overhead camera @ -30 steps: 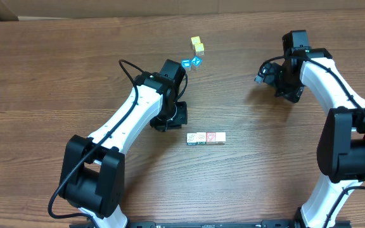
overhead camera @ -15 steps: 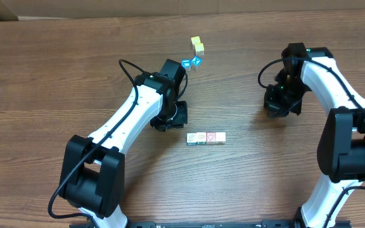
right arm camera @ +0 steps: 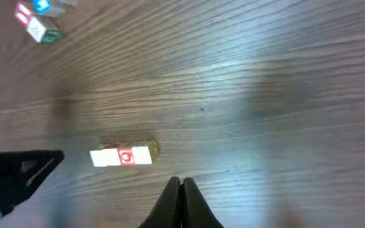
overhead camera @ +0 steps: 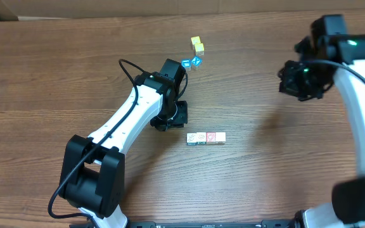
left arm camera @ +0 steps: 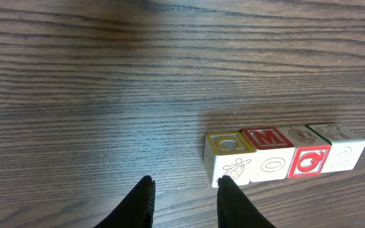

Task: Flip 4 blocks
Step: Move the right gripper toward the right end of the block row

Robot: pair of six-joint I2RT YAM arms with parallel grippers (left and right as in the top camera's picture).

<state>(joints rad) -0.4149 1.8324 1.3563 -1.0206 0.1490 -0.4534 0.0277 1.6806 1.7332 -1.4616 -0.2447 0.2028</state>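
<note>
Four small alphabet blocks (overhead camera: 206, 138) lie in a tight row on the wooden table, pale faces with red, yellow and green frames. In the left wrist view the row (left arm camera: 284, 155) runs rightward from a yellow-framed block (left arm camera: 230, 157). My left gripper (left arm camera: 185, 187) is open just left of it, nothing between the fingers, and its right fingertip (left arm camera: 228, 185) is at that block's lower corner. Seen from overhead, the left gripper (overhead camera: 170, 122) hangs up-left of the row. My right gripper (right arm camera: 180, 182) is shut and empty, high at the right (overhead camera: 296, 82); its view shows the blocks (right arm camera: 124, 155) far off.
Two plain yellow cubes (overhead camera: 198, 44) and two blue-faced cubes (overhead camera: 191, 63) sit at the back of the table, beyond the left arm. A cardboard wall (overhead camera: 106, 7) runs along the far edge. The left arm's black body (right arm camera: 18, 171) shows in the right wrist view.
The right gripper has gone from open to shut, and its arm has risen and swung right, away from the table centre. The left arm and the blocks have not moved.
</note>
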